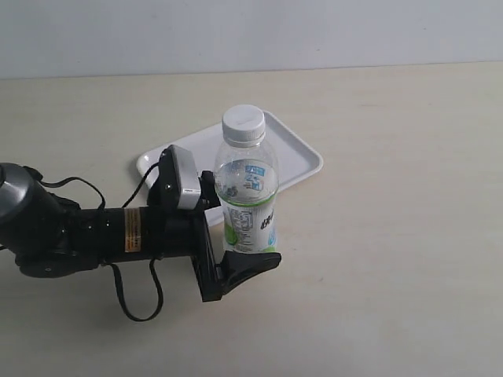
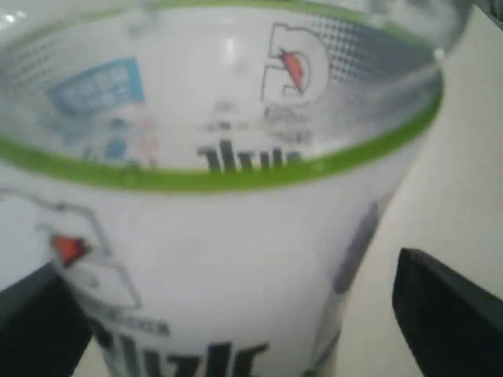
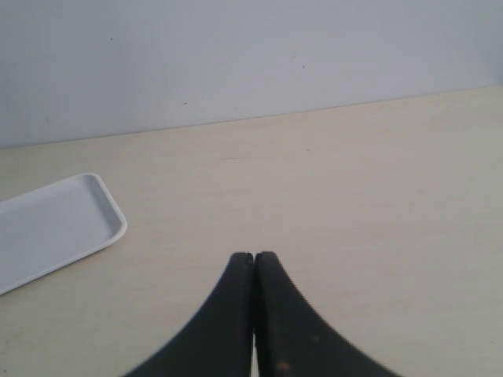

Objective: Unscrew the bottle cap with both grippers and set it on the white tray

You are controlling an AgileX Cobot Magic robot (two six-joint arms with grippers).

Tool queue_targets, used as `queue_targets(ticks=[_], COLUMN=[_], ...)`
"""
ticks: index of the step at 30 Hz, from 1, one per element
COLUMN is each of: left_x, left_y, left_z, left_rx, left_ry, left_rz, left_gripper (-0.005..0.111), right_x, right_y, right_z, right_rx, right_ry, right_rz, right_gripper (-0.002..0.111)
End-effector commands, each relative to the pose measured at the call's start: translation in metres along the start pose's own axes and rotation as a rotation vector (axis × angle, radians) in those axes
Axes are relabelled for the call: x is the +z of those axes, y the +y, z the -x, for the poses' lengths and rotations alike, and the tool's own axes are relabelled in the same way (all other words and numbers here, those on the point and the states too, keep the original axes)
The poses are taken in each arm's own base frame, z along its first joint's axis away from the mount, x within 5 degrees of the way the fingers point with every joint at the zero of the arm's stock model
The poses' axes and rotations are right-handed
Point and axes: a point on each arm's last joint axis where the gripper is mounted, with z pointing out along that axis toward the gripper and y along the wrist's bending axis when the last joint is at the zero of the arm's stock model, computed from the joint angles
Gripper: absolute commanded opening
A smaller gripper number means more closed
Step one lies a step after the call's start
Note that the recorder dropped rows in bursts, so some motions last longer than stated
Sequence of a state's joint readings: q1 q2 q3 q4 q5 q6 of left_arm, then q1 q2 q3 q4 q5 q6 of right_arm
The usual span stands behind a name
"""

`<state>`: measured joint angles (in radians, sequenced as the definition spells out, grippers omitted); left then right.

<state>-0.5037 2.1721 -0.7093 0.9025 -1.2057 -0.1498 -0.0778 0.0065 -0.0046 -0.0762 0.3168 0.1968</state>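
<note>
One left gripper (image 2: 236,310) finger behind bottle (image 1: 248,192); white tray (image 1: 299,153) partly hidden.

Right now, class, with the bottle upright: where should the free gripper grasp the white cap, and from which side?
Probably the ribbed side wall of the bottle cap, coming straight down from above with a finger on each side. The bottle stands upright, so the cap sits topmost, with nothing beside it. The right gripper is shut and must open first.
</note>
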Motion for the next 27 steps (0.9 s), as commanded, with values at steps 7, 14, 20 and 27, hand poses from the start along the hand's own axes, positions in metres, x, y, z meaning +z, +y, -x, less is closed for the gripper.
queue_targets(ticks=[7,14,20,27], left_x=[0.0109,0.0117,0.0144,0.0165], left_y=[-0.0052,-0.0028,0.0008,0.0034], left_z=[0.0055,0.0067,0.0101,0.0128], left_rx=[-0.01,-0.011,0.002,0.013], left_ry=[-0.03,-0.037,-0.05,-0.06], left_rz=[0.007,0.022,0.025,0.024], left_gripper=[0.094,0.084,0.06,0.032], right_x=[0.0,0.0,0.0,0.0], right_y=[-0.0003,-0.0003,-0.0003,-0.0003], right_z=[-0.0005,-0.0005,-0.0005,-0.0005], right_rx=[0.0,0.0,0.0,0.0], right_ry=[-0.011,-0.011,-0.011,-0.011], right_rz=[-0.004,-0.004,-0.004,-0.004], right_gripper=[0.0,0.0,0.0,0.0])
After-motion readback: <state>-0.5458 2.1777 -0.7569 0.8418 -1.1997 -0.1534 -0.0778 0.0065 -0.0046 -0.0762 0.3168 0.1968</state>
